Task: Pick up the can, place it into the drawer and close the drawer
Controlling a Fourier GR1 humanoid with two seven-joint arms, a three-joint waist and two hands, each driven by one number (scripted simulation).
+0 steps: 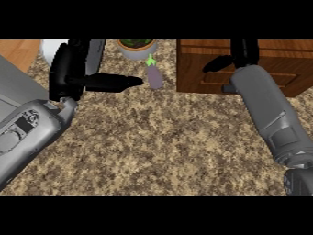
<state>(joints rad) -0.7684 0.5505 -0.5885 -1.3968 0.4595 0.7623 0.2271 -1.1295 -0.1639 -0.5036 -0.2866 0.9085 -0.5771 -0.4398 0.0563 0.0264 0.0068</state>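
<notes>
No can shows anywhere in the head view. A wooden drawer unit (281,69) stands on the counter at the back right, and I cannot tell whether its drawer is open. My right hand (243,51) lies over the unit's top. Its fingers run straight to the view's upper edge and its thumb (216,63) is spread to the left, with nothing seen in the hand. My left hand (70,64) stands open at the back left, fingers up and thumb pointing right toward a purple eggplant (155,77).
A potted plant (137,46) stands at the back centre, just behind the eggplant. A white rounded object (52,49) shows partly behind my left hand. A grey surface (3,78) borders the speckled counter (165,137) on the left.
</notes>
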